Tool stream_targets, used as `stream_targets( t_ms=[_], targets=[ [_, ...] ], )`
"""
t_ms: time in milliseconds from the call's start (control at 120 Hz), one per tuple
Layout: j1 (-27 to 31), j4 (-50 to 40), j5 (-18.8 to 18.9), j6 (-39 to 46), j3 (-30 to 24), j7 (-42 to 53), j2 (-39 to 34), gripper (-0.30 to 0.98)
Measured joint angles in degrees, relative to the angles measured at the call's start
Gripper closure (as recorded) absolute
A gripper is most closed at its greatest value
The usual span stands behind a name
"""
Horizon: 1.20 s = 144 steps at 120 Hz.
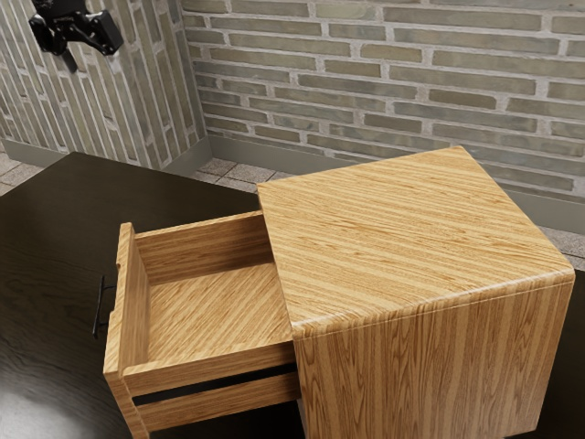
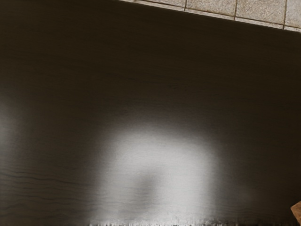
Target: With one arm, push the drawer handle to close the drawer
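My gripper (image 1: 91,62) hangs high at the exterior view's upper left, above the table and apart from the drawer. Its two fingers stand apart with nothing between them, so it is open. The wooden drawer (image 1: 210,315) is pulled well out of the cabinet (image 1: 420,238), toward the exterior view's left. On the drawer's front is a thin black handle (image 1: 99,306), which the gripper does not touch. A small corner of wood (image 2: 297,213) enters the wrist view; which part it belongs to, I cannot tell.
The dark table (image 1: 55,229) carries the cabinet, and in the wrist view its surface (image 2: 150,84) shows a bright reflection. Pale floor tiles (image 2: 211,7) lie past the table's edge. Brick walls (image 1: 366,82) rise behind.
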Motion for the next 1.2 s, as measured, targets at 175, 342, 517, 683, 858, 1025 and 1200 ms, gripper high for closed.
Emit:
stream_targets(
  t_ms=[175,342,517,683,858,1025,1200],
  targets=[
    [-0.1,0.1,-0.5,-1.1,0.1,3.4,-0.2,0.02],
    [-2.1,-2.3,1.3,-1.5,-0.7,6.1,-14.7,0.02],
    [-6.1,-30.1,5.6,-3.0,-2.3,13.0,-41.3,0.02],
    [-6.1,-47.8,11.9,-2.8,-6.7,16.8,-51.5,0.02],
    [-5.9,-55.0,15.3,-3.2,-7.7,19.5,-55.1,0.02],
    [-7.0,-66.4,15.9,0.6,-8.1,24.2,-60.8,0.02],
    [-8.1,-74.2,15.4,7.2,-8.0,29.9,-63.1,0.08]
  ],
)
